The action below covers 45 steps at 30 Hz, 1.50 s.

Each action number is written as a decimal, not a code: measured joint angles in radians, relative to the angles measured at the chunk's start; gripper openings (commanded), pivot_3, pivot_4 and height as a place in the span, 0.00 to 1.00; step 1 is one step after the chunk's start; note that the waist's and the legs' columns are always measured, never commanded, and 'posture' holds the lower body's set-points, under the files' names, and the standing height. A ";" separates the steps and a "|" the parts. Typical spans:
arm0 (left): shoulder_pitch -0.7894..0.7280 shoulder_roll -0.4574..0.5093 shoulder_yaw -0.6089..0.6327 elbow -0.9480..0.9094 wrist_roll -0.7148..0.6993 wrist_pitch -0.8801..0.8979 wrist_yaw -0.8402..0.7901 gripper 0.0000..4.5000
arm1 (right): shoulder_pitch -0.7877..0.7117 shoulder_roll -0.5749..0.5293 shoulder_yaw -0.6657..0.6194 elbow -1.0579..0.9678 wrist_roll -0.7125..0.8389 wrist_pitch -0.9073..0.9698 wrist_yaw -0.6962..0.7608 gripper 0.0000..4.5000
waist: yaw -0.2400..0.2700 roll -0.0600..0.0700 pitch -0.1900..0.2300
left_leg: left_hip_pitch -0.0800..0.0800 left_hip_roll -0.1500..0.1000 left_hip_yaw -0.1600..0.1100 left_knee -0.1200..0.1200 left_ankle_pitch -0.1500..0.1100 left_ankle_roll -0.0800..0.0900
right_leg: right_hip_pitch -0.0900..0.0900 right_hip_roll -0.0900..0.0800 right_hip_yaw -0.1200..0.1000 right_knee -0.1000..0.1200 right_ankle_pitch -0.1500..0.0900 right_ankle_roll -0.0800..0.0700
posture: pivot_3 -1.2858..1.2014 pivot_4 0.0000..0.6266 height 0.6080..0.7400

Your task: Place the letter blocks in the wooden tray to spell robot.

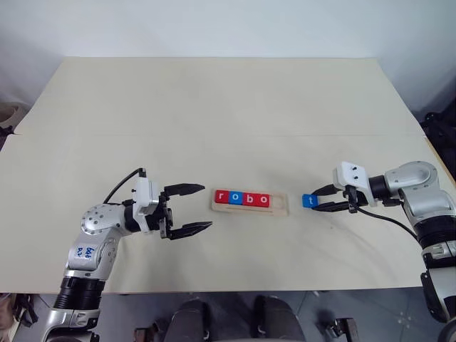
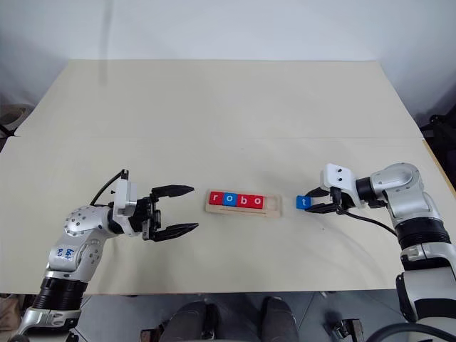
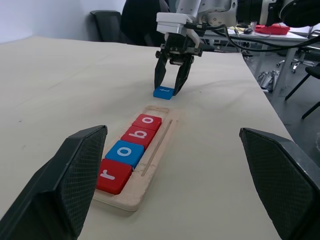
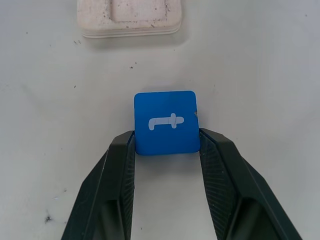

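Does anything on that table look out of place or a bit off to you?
Only one thing: the blue t block lies on the table beside the wooden tray, not in it. The tray reads "robo", with its last slot bare. The right hand has its fingers on either side of that block. Nothing looks spilled or damaged.

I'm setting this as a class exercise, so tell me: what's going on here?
A two-armed robot is spelling "robot" with letter blocks in a wooden tray on a table. Four blocks already sit in the tray reading r, o, b, o, leaving the last slot at its right end empty. The right tool has its fingers against both sides of the blue t block, which lies on the table just right of the tray. The left tool hovers open, left of the tray.
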 measured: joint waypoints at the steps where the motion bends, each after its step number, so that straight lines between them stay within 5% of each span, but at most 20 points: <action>1: -0.001 0.000 0.000 0.001 0.000 0.000 -0.002 1.00 | 0.000 0.000 0.000 -0.006 0.000 0.006 0.000 0.32 | 0.000 0.000 0.000 | 0.000 0.000 0.000 0.000 0.000 0.000 | 0.000 0.000 0.000 0.000 0.000 0.000 | 0.52 0.24 1.00; 12: -0.021 0.000 0.003 0.012 0.000 -0.005 -0.014 1.00 | -0.001 0.080 0.007 -0.326 0.056 0.331 -0.037 0.32 | 0.005 0.000 0.000 | -0.001 0.000 -0.001 0.000 0.000 0.000 | 0.000 0.000 0.000 0.001 0.000 0.000 | 0.52 0.24 1.00; 30: -0.009 -0.004 0.016 0.009 0.000 -0.008 0.006 1.00 | -0.001 0.114 0.045 -0.335 0.038 0.360 -0.059 0.32 | 0.001 0.000 0.000 | -0.001 0.000 0.000 0.001 0.000 0.000 | -0.001 0.000 -0.001 0.001 0.000 0.000 | 0.52 0.24 1.00; 31: -0.009 -0.004 0.016 0.009 0.000 -0.008 0.007 1.00 | -0.001 0.116 0.046 -0.335 0.038 0.364 -0.059 0.49 | 0.001 0.000 0.000 | -0.001 0.000 0.000 0.001 0.000 0.000 | -0.001 0.000 -0.001 0.001 0.000 0.000 | 0.52 0.24 1.00; 38: -0.009 -0.004 0.016 0.009 0.000 -0.009 0.015 1.00 | -0.001 0.117 0.047 -0.336 0.039 0.377 -0.060 0.98 | 0.001 0.000 0.000 | -0.001 0.000 0.000 0.001 0.000 0.000 | -0.001 0.000 -0.001 0.001 0.000 0.000 | 0.52 0.24 1.00; 45: -0.009 -0.004 0.016 0.009 0.000 -0.009 0.016 1.00 | -0.001 0.113 0.037 -0.338 0.048 0.374 -0.063 0.98 | 0.001 0.000 0.000 | -0.001 0.000 0.000 0.001 0.000 0.000 | -0.001 0.000 -0.001 0.001 0.000 0.000 | 0.52 0.24 1.00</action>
